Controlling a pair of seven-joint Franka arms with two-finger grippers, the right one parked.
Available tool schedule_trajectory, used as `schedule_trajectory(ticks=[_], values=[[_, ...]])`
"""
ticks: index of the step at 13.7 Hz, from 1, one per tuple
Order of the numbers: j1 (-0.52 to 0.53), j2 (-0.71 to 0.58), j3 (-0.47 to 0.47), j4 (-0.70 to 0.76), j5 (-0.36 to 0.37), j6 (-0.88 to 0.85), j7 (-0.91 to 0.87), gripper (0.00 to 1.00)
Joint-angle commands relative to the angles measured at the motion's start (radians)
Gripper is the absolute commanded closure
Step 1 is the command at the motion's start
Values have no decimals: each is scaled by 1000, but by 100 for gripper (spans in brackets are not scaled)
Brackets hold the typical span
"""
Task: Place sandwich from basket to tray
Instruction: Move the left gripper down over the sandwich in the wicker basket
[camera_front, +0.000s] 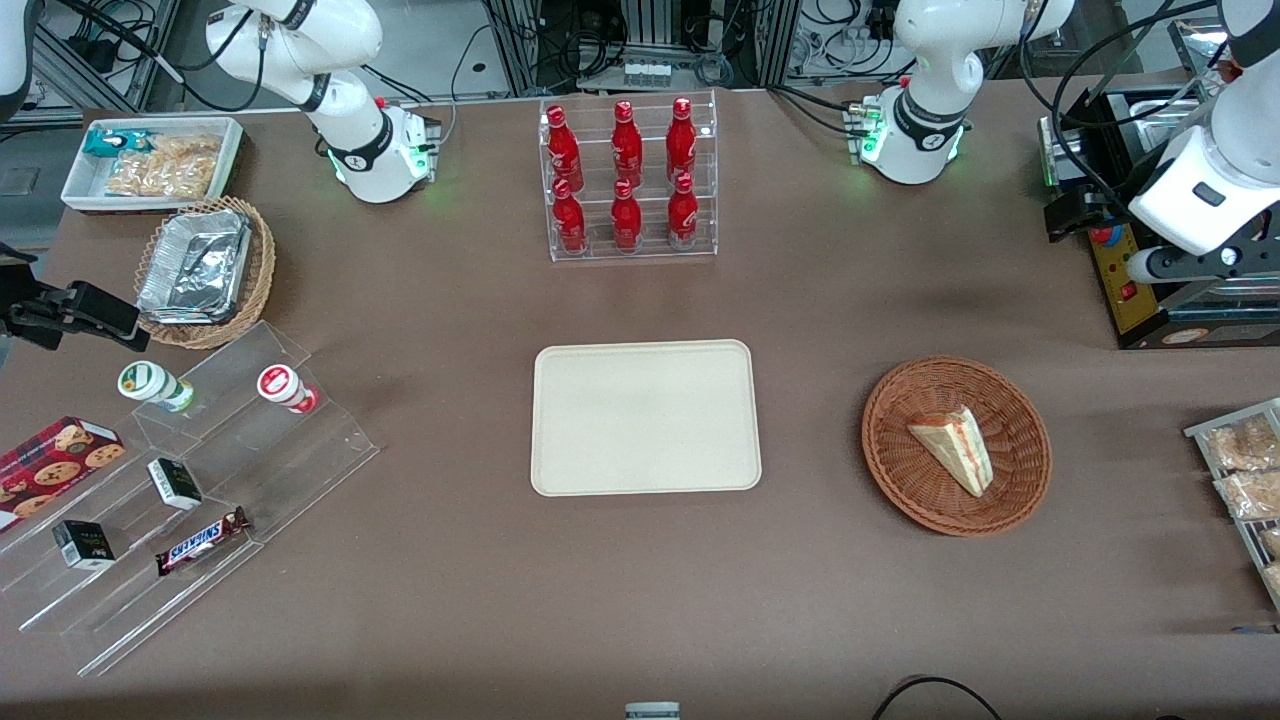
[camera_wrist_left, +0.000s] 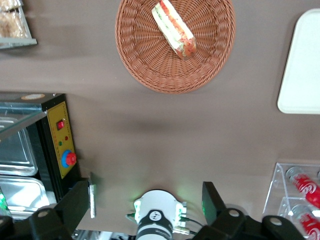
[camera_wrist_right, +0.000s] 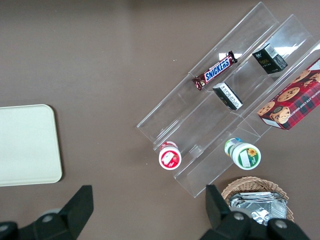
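The sandwich (camera_front: 953, 448) (camera_wrist_left: 174, 27), a wrapped white wedge with red and green filling at its edge, lies in the reddish-brown wicker basket (camera_front: 900, 470) (camera_wrist_left: 150, 65). The cream tray (camera_front: 645, 415) (camera_wrist_left: 302, 65) (camera_wrist_right: 27, 145) lies flat beside the basket, toward the parked arm's end, with nothing on it. My gripper (camera_front: 1072, 212) (camera_wrist_left: 147, 200) hangs high above the table, farther from the front camera than the basket and toward the working arm's end. Its fingers (camera_wrist_left: 80, 205) are spread wide, open and empty, well apart from the sandwich.
A black box with a yellow control panel (camera_front: 1125, 280) (camera_wrist_left: 60, 140) stands under the gripper. A clear rack of red bottles (camera_front: 628, 180) stands farther back than the tray. Bagged snacks (camera_front: 1245, 470) lie at the working arm's end; a stepped clear shelf (camera_front: 190, 480) stands at the parked arm's.
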Motion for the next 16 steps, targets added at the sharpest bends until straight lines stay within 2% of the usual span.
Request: schedule_trajectory(ticks=[1, 5, 8, 10, 13, 16], values=[[9, 11, -9, 26, -18, 11, -49, 0], [9, 72, -9, 35, -11, 16, -52, 0], [23, 225, 9, 31, -3, 86, -51, 0], [37, 348, 25, 25, -3, 211, -78, 0], [37, 488, 43, 12, -1, 394, -359, 0], [35, 558, 42, -36, -15, 521, -447, 0]])
